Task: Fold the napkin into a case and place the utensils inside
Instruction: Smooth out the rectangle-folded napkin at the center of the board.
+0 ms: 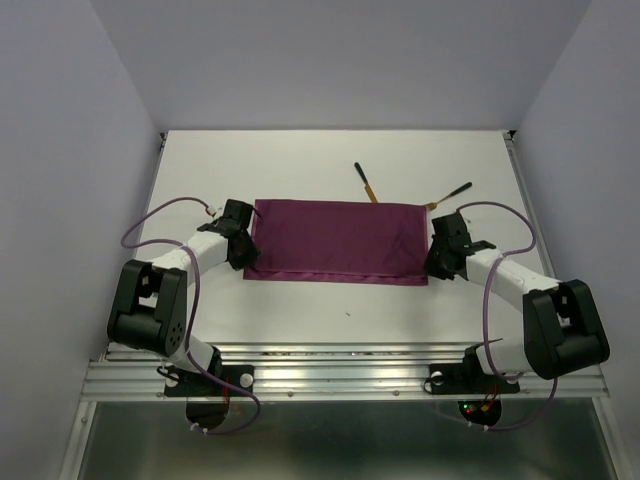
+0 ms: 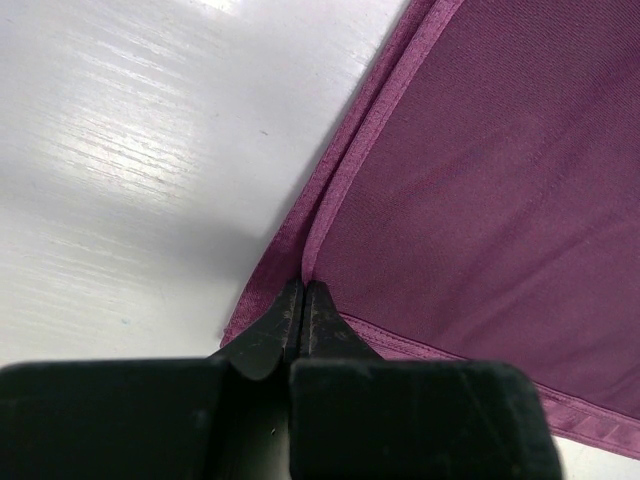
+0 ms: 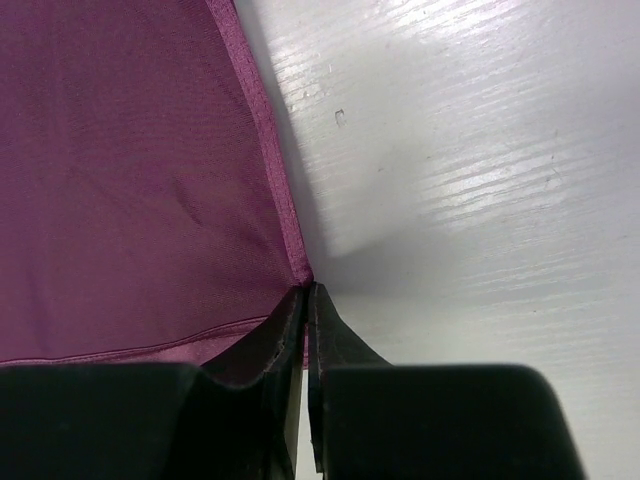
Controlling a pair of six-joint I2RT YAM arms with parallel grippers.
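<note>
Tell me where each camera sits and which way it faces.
Top external: above and behind the arm bases, looking down on the table, napkin and two utensils; both arms show.
Left wrist: on the left wrist, facing the napkin's hemmed edge; the left end effector's shut fingers show.
Right wrist: on the right wrist, facing a napkin corner; the right end effector's shut fingers show.
Shared: the napkin, in all three.

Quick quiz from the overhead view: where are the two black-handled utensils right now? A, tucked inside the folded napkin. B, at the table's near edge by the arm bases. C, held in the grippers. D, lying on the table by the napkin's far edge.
D: one utensil and the other utensil lie on the white table at the far edge of the napkin, neither gripped.
</note>
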